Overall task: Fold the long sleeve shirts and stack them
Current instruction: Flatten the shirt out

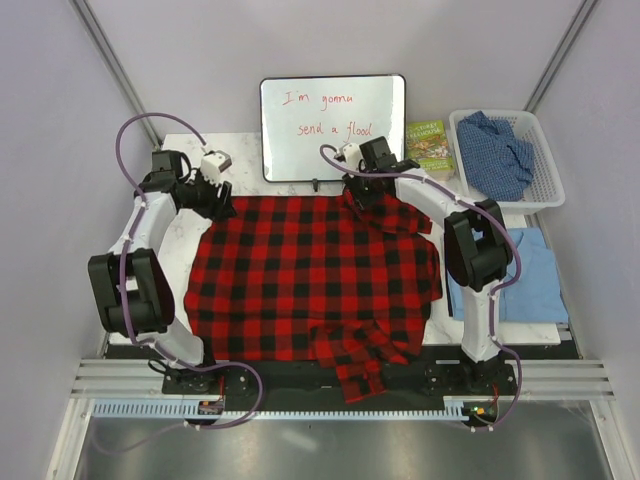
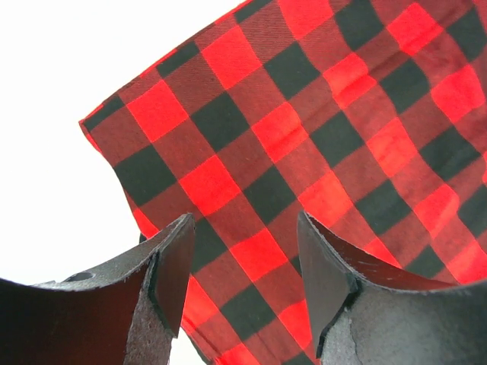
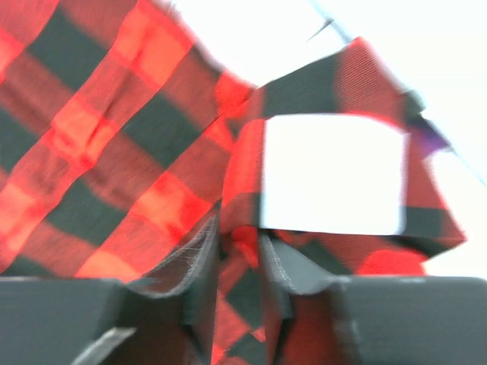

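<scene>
Soft, limp flannel shirt (image 1: pixel 310 275) lies spread across the table (image 1: pixel 240 150).
At its 10 o'clock corner the left gripper (image 2: pixel 243 243) gapes empty; at 1 o'clock the right gripper (image 3: pixel 240 251) pinches a bunched fold. Corners look best to grab.

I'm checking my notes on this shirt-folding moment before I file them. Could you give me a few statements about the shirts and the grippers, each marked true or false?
1. The flannel lies spread out between the two arms. True.
2. The left gripper is clamped on the flannel. False: its jaws stand open over a corner of it.
3. The dark blue shirt sits in the white basket. True.
4. The light blue shirt is stacked on top of the flannel. False: it lies beside the flannel, by the right arm.
5. The right gripper pinches a fold of the flannel. True.
</scene>
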You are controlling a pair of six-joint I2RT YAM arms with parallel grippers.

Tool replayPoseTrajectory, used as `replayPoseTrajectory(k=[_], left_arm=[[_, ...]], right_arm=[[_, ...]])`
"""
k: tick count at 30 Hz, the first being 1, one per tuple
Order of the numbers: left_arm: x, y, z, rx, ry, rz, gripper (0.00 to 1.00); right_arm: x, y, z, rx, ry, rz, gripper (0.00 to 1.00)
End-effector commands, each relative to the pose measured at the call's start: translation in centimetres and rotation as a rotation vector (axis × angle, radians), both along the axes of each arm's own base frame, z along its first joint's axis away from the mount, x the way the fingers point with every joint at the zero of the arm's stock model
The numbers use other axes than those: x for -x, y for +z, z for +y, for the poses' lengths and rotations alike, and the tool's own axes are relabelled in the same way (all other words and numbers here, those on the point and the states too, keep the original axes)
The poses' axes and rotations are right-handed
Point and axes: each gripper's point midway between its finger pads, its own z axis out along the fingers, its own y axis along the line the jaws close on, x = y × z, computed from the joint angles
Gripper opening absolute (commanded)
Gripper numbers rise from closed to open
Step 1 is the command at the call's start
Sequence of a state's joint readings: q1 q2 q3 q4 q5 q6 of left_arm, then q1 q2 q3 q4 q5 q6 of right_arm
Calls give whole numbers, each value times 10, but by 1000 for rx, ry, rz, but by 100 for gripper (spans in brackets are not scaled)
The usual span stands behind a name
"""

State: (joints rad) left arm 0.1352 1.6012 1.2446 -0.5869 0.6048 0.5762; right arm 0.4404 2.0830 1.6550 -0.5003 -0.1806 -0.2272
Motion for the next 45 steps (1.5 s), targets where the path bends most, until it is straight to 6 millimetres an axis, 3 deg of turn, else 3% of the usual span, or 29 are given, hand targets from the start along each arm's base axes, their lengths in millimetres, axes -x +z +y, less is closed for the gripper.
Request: replayPoseTrajectory(k=[1, 2, 3, 9, 15, 16, 18, 28, 32, 33, 35, 36, 38, 40, 41, 42, 44, 45], left_arm=[[-31, 9, 4, 29, 24, -46, 63], [-35, 5, 5, 30, 22, -43, 63], [-40, 7, 6, 30, 22, -53, 62], [-57, 4, 9, 22, 4, -67, 61], [-78, -10, 14, -14, -49, -81, 63], [-81, -23, 17, -25, -64, -61, 62], [-91, -22, 19, -45, -103, -95, 60], [-117, -58, 26, -104, -227, -96, 53], [-117, -59, 22, -83, -237, -95, 52], [-115, -57, 20, -71, -234, -93, 52], [-110, -55, 16, -43, -233, -86, 53], [-108, -54, 15, -36, -227, -80, 53], [-102, -52, 15, -32, -224, -76, 53], [-98, -43, 16, -10, -209, -81, 53], [-94, -42, 16, 3, -204, -76, 53], [-91, -39, 17, 12, -197, -77, 54], [-84, -30, 14, 25, -207, -90, 54], [-82, -26, 11, 35, -218, -103, 55]], right_arm=[[-46, 48, -13, 6, -77, -180, 22], [-49, 51, -18, 9, -72, -187, 17], [-48, 55, -16, -14, -53, -179, 0], [-47, 93, -15, -129, 21, -209, 0], [-68, 133, -25, -142, 22, -318, 0], [-72, 138, -29, -126, 24, -339, 0], [-78, 147, -36, -111, 22, -367, 0], [-82, 169, -66, 6, 57, -431, 0], [-66, 161, -58, -39, 89, -360, 1], [-62, 151, -57, -59, 69, -318, 10], [-59, 131, -57, -57, 53, -249, 43], [-59, 125, -60, -42, 50, -234, 47], [-55, 110, -71, -4, 41, -196, 52], [-36, 89, -82, 0, 65, -131, 57], [-26, 94, -87, 7, 74, -140, 63], [-8, 69, -93, 31, 88, -83, 66], [5, 62, -99, 64, 130, -95, 67], [16, 44, -103, 79, 140, -58, 66]])
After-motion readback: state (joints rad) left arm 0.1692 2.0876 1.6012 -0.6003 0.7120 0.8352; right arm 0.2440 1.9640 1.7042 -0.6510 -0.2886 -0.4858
